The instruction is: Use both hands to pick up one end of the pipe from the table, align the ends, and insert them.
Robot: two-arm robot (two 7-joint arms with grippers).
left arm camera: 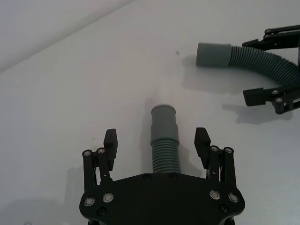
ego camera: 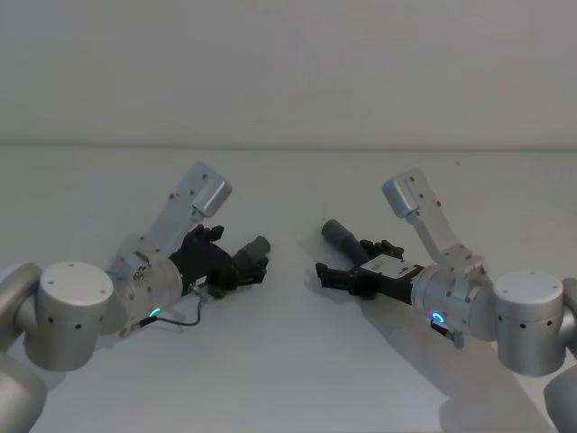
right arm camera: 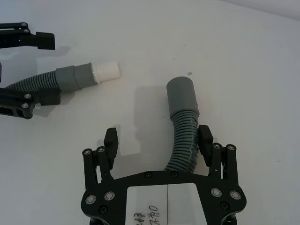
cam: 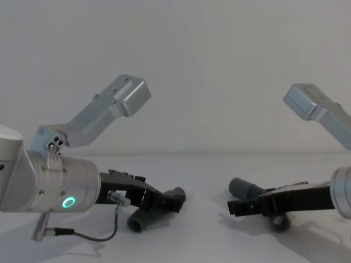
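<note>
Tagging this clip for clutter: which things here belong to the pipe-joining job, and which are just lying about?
Job things: left tube piece, inside the open left claw; right tube piece, inside the open right claw; white table.
Just there: thin black cable hanging off the left arm; small dark speck on the table.

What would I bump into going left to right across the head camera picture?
Left arm → left claw open around one pipe piece → bare table → right claw open around the other pipe piece → right arm.
</note>
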